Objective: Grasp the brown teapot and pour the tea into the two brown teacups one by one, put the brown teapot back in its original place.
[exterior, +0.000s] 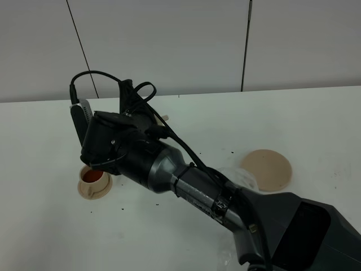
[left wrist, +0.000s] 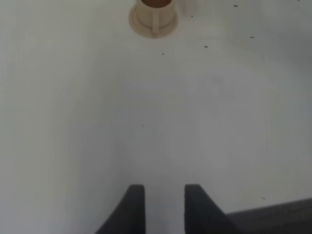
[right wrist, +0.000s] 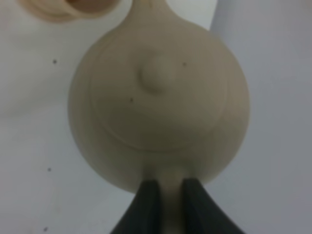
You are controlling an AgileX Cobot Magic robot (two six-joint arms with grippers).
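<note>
Grey wall panels (exterior: 169,45) back a white counter (exterior: 316,124) flecked with dark specks. The right arm (exterior: 186,180) reaches from the counter's front right corner toward its left side, hiding most of its load from the high camera. The wrist view shows that load: the teapot (right wrist: 158,112), held above the counter, it seems. Its loop handle is pinched between the fingers of the right claw (right wrist: 169,185), and its spout points away, so a roll of the wrist would pour. The plate (exterior: 266,168) lies bare toward the right edge, probably free for the pot's return. A cup (exterior: 94,179) on its saucer near the left edge holds reddish tea, so that one looks served; I cannot place the second cup. The left claw (left wrist: 164,187) hangs slightly spread and empty, clear of the work.
</note>
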